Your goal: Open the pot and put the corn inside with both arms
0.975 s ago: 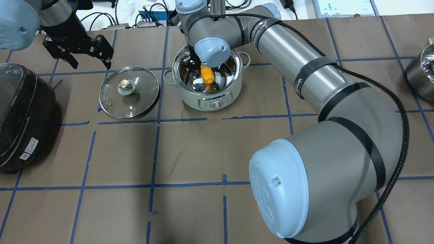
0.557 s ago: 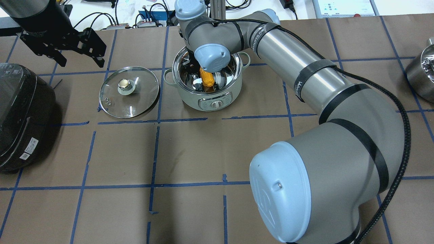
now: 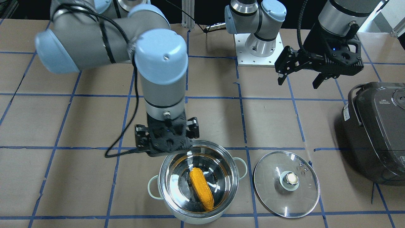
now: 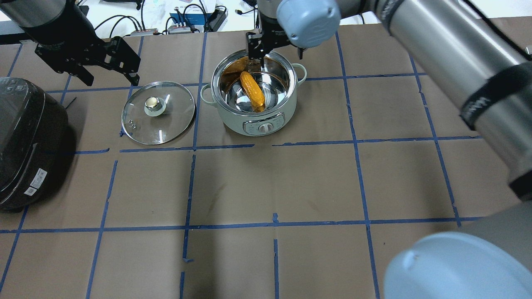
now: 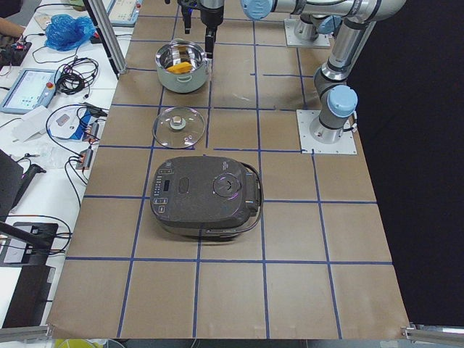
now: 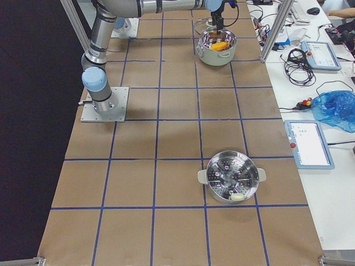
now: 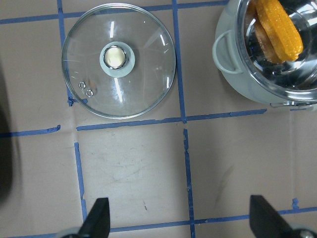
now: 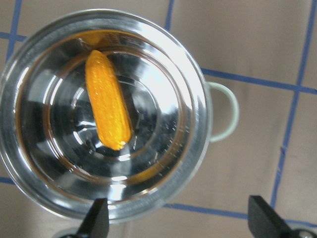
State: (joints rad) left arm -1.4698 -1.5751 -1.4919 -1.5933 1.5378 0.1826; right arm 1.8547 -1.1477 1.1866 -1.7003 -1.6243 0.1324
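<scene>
Rice cooker [image 4: 29, 137] cut by overhead view's left edge; right end effector [image 3: 167, 144] covers far part of pot [image 3: 196, 219] rim.

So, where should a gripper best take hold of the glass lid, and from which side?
By the round knob at its centre, coming straight down from above. The lid lies flat on the table, knob up, and its thin rim probably offers little purchase.

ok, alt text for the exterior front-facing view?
The corn lies inside the open steel pot, with the glass lid flat on the table beside it. The right hand hovers open above the pot. The left hand hangs open and empty near a dark rice cooker.
</scene>
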